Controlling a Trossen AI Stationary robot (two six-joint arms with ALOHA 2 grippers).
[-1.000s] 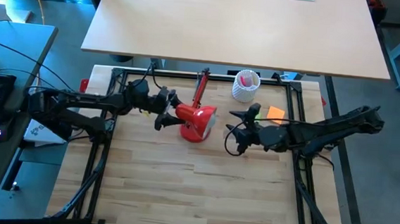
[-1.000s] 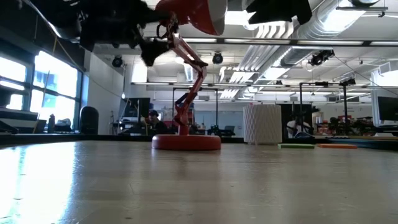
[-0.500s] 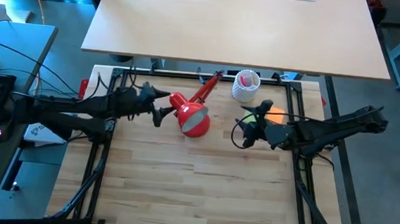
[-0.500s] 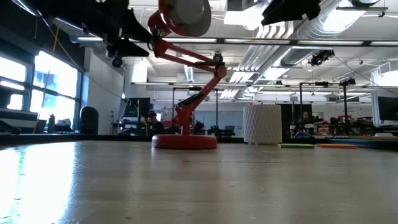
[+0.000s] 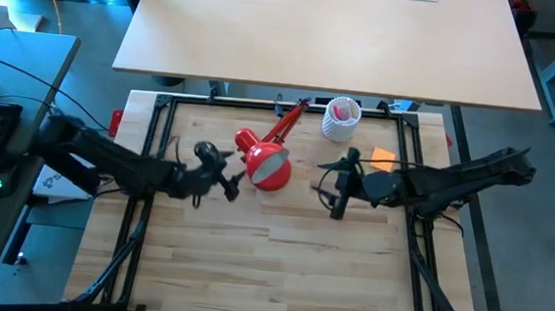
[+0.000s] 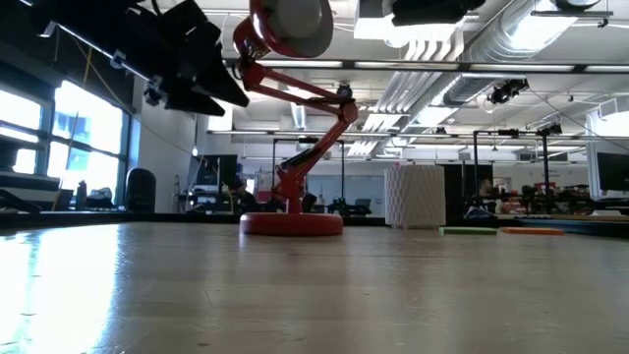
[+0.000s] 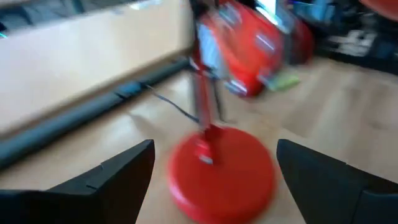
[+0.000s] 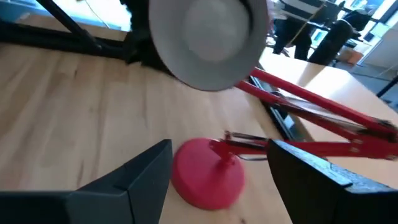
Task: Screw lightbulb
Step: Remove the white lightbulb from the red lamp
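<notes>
Red lamp [image 5: 269, 163] standing on the surface [image 5: 280, 264], shade tipped outward with its mouth [image 8: 208, 37] exposed, seemingly to receive a bulb. Left end effector [image 5: 231, 184] apart beside the shade, right end effector [image 5: 336, 189] apart and empty, just off the shade's other side. No lightbulb visible anywhere, so socket presumably unfilled.

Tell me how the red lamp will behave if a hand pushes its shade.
The red lamp would probably swing at its jointed arm first. Its broad round base should resist tipping, though the raised, overhanging shade gives leverage.
</notes>
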